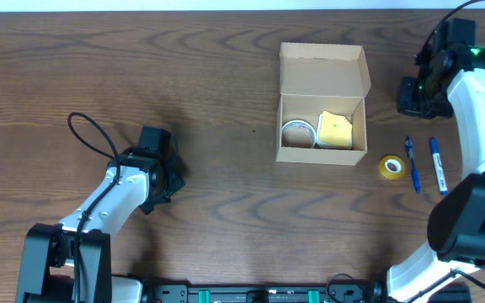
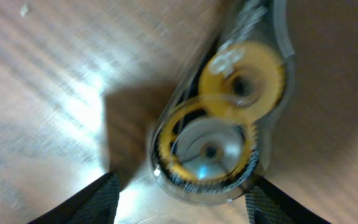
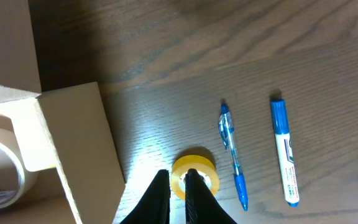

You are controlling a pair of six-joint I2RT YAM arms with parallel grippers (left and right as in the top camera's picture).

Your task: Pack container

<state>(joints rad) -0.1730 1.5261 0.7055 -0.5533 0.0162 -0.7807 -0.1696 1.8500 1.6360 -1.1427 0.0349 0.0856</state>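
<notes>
Container [image 1: 320, 156] right of centre on the worktop [image 1: 99, 67], lid flap thrown back to the far side, holding a white tape roll [image 1: 297, 133] at left and a yellow pad [image 1: 335, 129] at right, bare floor left along the far wall. Left jaws spread wide astride a blurred correction-tape dispenser [image 2: 219, 124], seemingly not yet gripping: close squarely across its flat body, lift clear, then lower into that free strip. Right jaws nearly together, empty, pointing toward a yellow tape roll [image 1: 391, 166] beside a pen [image 1: 412, 162] and marker [image 1: 437, 164].
</notes>
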